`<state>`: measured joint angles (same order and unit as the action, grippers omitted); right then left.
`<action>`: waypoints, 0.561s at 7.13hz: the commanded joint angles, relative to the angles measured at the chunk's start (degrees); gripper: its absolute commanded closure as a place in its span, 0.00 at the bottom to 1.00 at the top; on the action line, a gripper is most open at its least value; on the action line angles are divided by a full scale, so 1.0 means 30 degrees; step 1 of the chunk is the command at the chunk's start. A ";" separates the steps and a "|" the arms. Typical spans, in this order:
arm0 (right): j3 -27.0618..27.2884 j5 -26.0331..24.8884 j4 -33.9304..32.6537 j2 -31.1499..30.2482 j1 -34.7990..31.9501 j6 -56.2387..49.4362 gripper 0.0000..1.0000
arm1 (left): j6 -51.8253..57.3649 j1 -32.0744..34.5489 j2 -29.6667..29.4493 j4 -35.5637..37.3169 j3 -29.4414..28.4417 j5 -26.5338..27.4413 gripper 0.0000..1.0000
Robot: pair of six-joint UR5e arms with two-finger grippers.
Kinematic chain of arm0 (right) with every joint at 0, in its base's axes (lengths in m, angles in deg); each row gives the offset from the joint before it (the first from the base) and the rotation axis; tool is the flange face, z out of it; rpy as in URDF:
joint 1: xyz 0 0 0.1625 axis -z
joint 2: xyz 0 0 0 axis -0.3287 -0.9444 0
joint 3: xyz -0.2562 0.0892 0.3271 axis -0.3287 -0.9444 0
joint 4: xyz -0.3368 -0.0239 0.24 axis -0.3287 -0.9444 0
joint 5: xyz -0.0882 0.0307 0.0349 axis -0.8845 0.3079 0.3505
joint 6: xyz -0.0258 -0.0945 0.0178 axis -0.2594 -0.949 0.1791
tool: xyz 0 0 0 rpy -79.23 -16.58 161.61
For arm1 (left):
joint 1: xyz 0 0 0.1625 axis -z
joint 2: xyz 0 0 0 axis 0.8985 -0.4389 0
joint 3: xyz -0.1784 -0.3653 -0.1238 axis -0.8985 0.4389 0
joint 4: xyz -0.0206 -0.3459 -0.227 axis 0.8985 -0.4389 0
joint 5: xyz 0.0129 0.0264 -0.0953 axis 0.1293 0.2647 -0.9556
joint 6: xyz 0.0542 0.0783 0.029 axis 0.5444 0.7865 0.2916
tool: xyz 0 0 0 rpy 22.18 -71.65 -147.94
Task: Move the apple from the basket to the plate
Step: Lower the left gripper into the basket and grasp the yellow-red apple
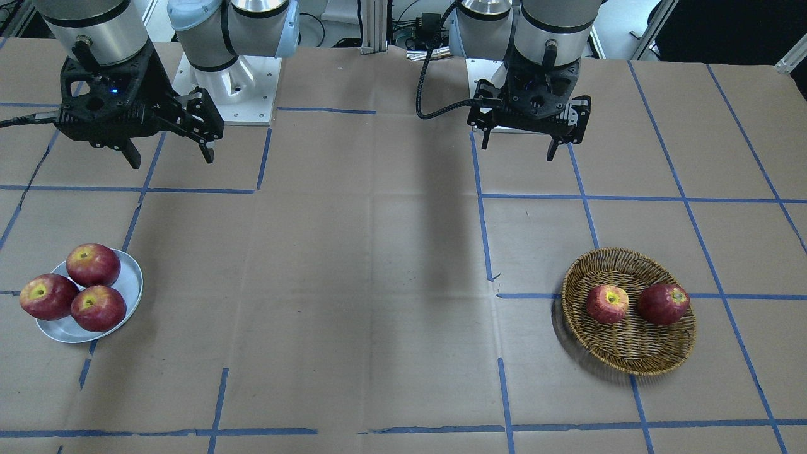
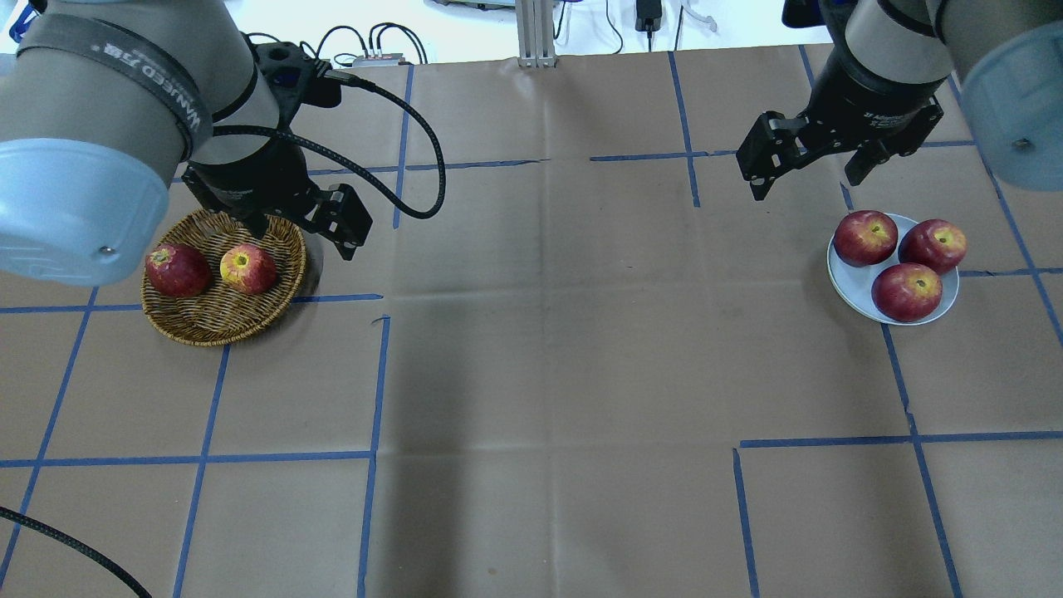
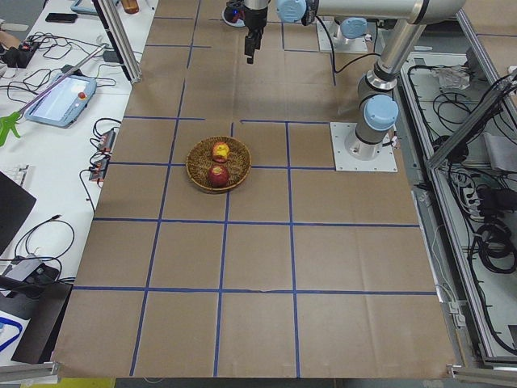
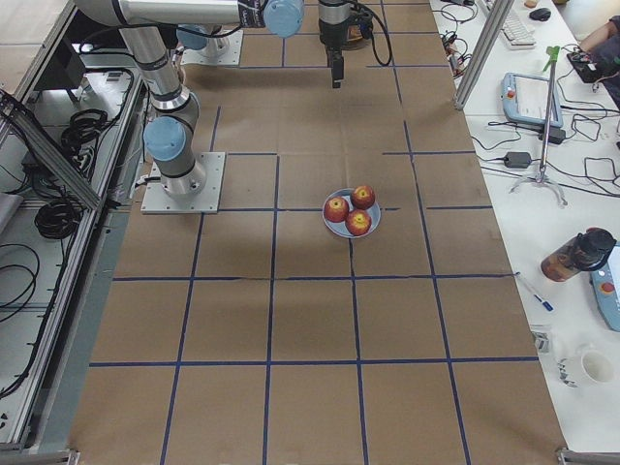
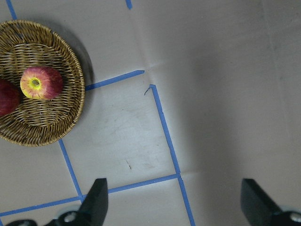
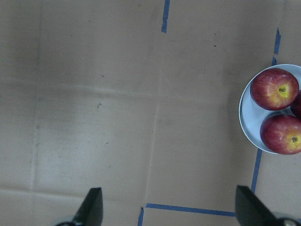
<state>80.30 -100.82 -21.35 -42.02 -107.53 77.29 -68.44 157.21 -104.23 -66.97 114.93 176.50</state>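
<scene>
The apple, pale red with a yellow stem hollow, lies in the wicker basket beside a darker red apple. It also shows in the overhead view and the left wrist view. My left gripper is open and empty, raised above the table just behind the basket; the left wrist view shows bare table between its fingers. The white plate holds three deep-red apples. My right gripper is open and empty, raised behind the plate.
Brown paper with blue tape lines covers the table. The basket and plate sit at opposite ends, far apart. The robot bases stand along the back edge. A black cable loops off the left wrist.
</scene>
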 commanded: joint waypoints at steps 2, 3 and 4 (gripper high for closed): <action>0.0002 -0.0070 0.0000 0.0022 0.0002 -0.0029 0.00 | 0.5287 -0.4291 -0.1507 0.2978 0.1960 -0.0187 0.01; -0.0027 -0.0012 -0.0029 -0.0036 -0.0027 -0.0001 0.00 | 0.7242 -0.4972 -0.2792 0.6074 0.2548 -0.0100 0.01; -0.0027 0.0018 -0.0058 -0.0037 -0.0027 0.0000 0.00 | 0.8248 -0.5385 -0.4256 0.8281 0.2467 -0.0070 0.01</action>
<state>80.26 -100.88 -21.43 -42.07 -107.58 77.27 -48.60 143.36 -112.06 -50.89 121.58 176.15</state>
